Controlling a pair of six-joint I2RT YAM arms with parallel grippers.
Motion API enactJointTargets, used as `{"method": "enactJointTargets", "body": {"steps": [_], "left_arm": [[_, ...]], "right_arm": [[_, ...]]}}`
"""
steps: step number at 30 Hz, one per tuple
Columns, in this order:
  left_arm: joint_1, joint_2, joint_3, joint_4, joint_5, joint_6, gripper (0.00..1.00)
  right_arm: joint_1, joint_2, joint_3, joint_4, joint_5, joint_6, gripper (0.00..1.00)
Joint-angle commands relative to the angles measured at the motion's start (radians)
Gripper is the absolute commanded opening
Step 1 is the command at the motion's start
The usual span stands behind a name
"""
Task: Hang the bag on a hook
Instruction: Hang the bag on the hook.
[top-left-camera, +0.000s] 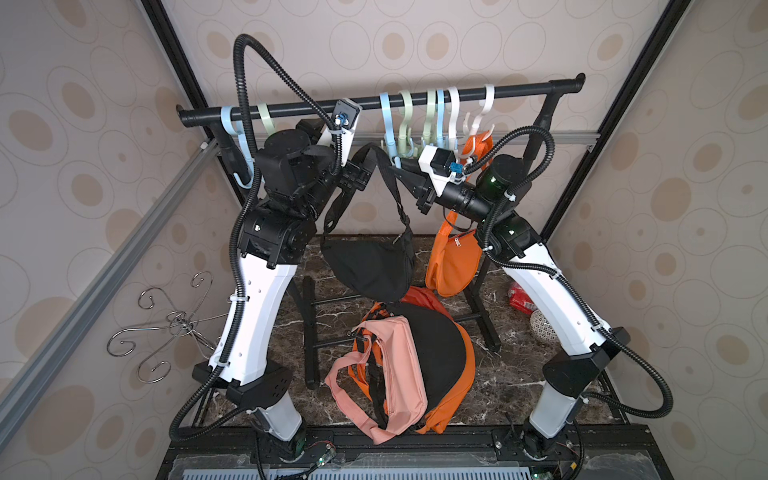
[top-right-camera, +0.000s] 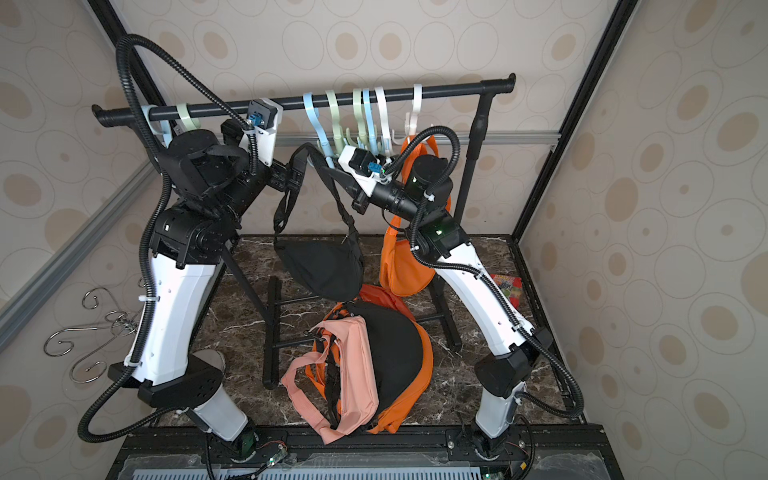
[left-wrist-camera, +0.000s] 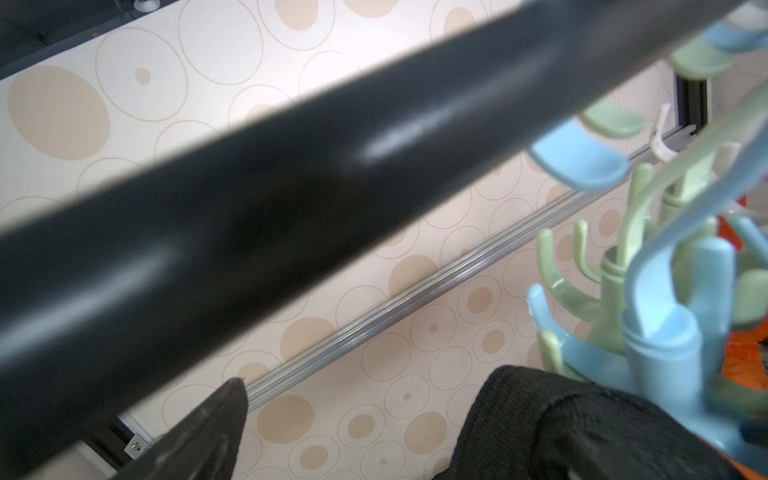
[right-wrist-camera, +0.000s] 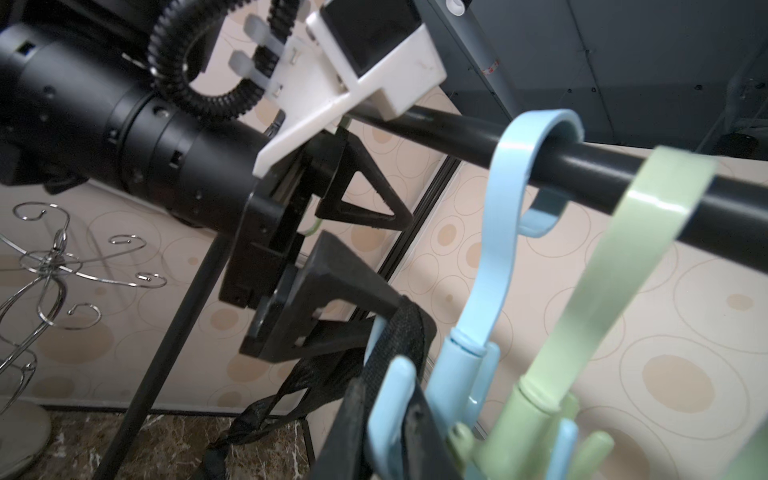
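Both arms had the black bag's (top-left-camera: 370, 266) strap (right-wrist-camera: 399, 328) by the blue hook (right-wrist-camera: 505, 174); left jaws spread, right jaws unclear. Seating the strap looked next.

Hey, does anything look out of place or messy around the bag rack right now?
Yes. On the dark marble floor by the black metal rack, a pink fabric bag lies heaped over a black bag and an orange bag instead of hanging. A red packet lies stray near the wall.
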Motion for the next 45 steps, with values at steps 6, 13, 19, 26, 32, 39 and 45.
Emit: {"method": "enactJointTargets", "body": {"steps": [6,13,19,26,32,39,45], "left_arm": [[0.021,-0.023,0.016,-0.042,0.078,-0.041,1.0],[0.03,-0.015,0.019,-0.051,0.097,-0.05,1.0],[0.034,-0.025,0.013,-0.055,0.122,-0.06,1.0],[0.038,-0.036,0.005,-0.067,0.152,-0.07,1.0],[0.049,-0.067,-0.019,-0.077,0.195,-0.088,1.0],[0.104,-0.089,-0.027,-0.093,0.308,-0.15,1.0],[0.15,-0.083,-0.042,-0.095,0.378,-0.191,1.0]], "right_arm": [[-0.004,0.006,-0.003,-0.062,-0.047,0.035,0.26],[-0.004,0.043,0.04,-0.04,-0.071,0.094,0.28],[-0.003,0.08,0.08,-0.034,-0.091,0.145,0.35],[0.0,0.101,0.094,0.006,-0.043,0.187,0.05],[-0.002,0.102,0.101,0.019,0.025,0.229,0.0],[-0.037,0.113,0.116,0.068,-0.025,0.327,0.0],[-0.079,0.125,0.115,0.174,-0.119,0.466,0.0]]}}
